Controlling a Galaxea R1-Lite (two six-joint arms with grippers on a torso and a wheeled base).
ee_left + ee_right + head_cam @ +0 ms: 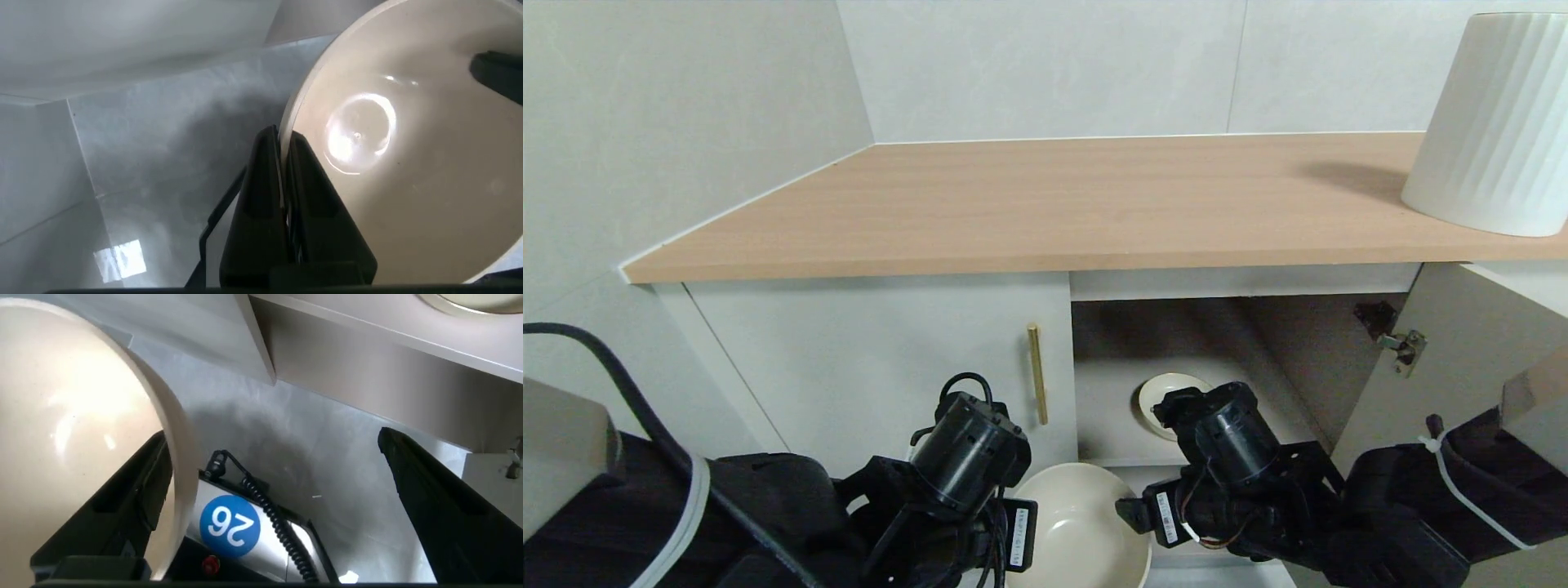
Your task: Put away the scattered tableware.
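One bowl (1078,531) before open cupboard (1111,408) — rim in left jaws, right jaws wide.

Your bowl (1078,523) cut by the bottom edge, small dish (1164,390) half behind the right arm (1233,441), ribbed vase (1494,122) clipped, right end of worktop (1045,204).

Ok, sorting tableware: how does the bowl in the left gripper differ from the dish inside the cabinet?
The bowl looks bigger and deeper, the dish small and shallow. The left gripper holds the bowl by its rim; the dish rests on the cabinet shelf. Both are cream.
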